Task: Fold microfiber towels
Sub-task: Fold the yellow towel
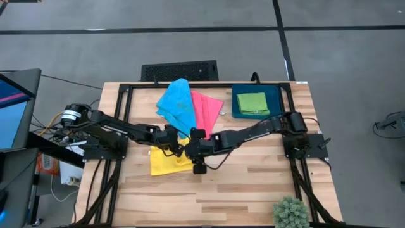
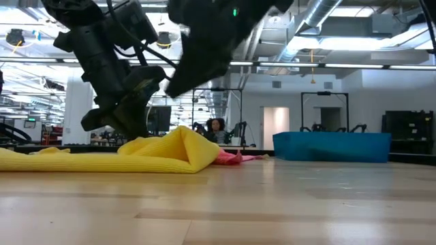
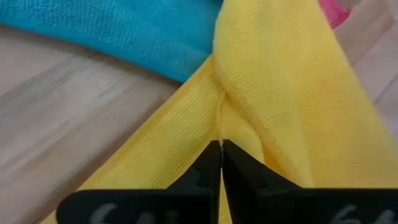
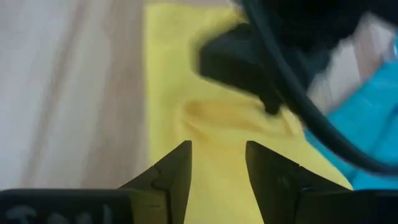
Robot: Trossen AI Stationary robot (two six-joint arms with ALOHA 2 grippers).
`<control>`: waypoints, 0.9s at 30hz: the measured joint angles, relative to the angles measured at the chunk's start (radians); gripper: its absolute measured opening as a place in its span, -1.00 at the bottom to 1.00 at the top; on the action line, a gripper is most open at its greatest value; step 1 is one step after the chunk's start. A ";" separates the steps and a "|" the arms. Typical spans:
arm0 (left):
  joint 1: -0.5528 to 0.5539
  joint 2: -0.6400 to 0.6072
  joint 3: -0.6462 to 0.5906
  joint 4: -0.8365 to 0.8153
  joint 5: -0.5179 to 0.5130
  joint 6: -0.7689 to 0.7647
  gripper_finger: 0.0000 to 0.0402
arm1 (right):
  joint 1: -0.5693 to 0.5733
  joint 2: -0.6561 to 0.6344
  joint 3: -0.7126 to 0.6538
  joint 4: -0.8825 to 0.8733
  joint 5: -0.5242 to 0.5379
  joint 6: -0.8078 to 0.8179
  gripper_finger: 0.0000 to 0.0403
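Pinching a ridge of the soft yellow microfiber towel (image 3: 292, 118) near the table's middle: left gripper (image 3: 221, 152), fingers pressed together with cloth between the tips. Hovering just beside it over the same towel: right gripper (image 4: 217, 165), fingers parted, nothing held.

Likely trouble, judged from this layout:
- Thin pinch slipping out under any pull, dropping the fold.
- Both wrists crowded over one spot; collision or snagged cable possible.
- Limp sky-blue microfiber towel (image 1: 177, 102) touching the yellow one, so dragged along or trapped in the fold; flat pink microfiber towel (image 1: 207, 109) just behind it too.

Folded green microfiber towel (image 1: 252, 103) resting in the rigid dark blue rectangular tray (image 1: 276, 100), well apart.

No readable brands, labels or writing anywhere.
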 joint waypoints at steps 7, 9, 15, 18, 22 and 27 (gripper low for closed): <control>0.000 -0.050 0.001 0.022 0.032 0.012 -1.00 | 0.067 0.013 -0.005 -0.055 0.051 0.033 -0.15; 0.000 -0.079 0.001 0.003 0.027 0.024 -1.00 | 0.080 0.011 -0.004 -0.063 0.089 0.044 -0.16; -0.010 -0.150 0.001 -0.017 0.044 0.108 -0.95 | 0.100 0.002 -0.004 -0.123 0.125 0.146 -0.17; -0.019 -0.193 0.001 -0.041 0.040 0.169 -0.80 | 0.109 0.007 -0.004 -0.127 0.126 0.191 -0.17; -0.020 -0.211 0.001 -0.058 -0.042 0.206 -0.52 | 0.124 0.010 -0.004 -0.123 0.132 0.214 -0.17; -0.020 -0.193 0.001 -0.063 -0.008 0.162 -0.17 | 0.135 0.010 -0.004 -0.128 0.134 0.254 -0.17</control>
